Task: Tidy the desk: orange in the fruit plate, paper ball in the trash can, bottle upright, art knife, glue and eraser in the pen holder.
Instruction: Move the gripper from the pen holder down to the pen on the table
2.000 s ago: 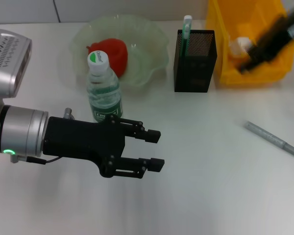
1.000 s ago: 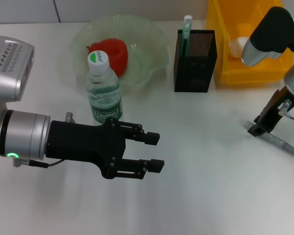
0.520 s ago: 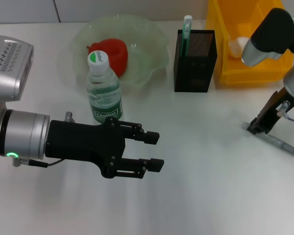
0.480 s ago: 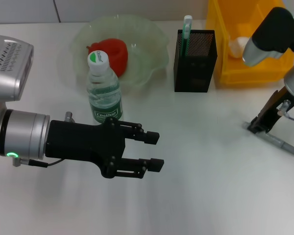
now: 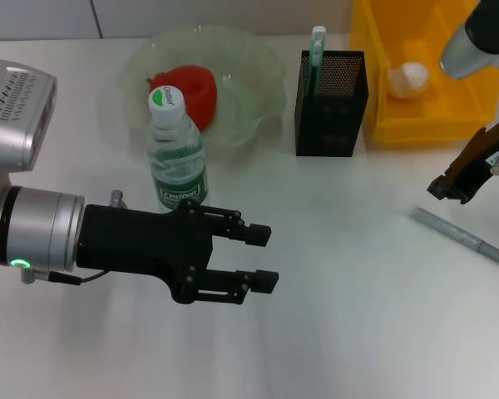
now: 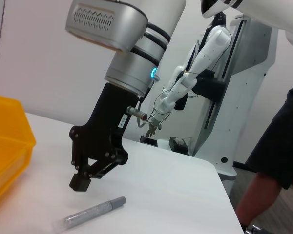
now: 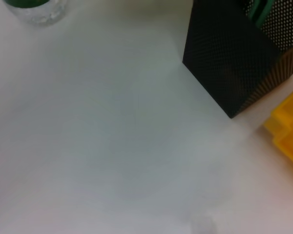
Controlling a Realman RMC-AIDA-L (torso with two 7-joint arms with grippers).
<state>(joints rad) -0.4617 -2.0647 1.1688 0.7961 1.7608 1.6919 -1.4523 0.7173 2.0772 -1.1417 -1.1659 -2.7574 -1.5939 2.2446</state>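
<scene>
plain white wall, grey floor

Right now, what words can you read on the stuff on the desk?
"cestbon" in white letters on the dark green label of the bottle.
Small green writing on the bottle's white cap: too blurred to read.
Small sticker on the right claw, seen from the left wrist: too small to read.
Nothing else shows any words.

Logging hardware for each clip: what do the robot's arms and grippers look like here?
Both arms are silver-grey cylinders. The left gripper is matte black with linked two-bar fingers, behind it a green indicator light, a thin cable and a vented silver housing. The right gripper is the same black build, with a blue-lit ring, a white label and a cable.
</scene>
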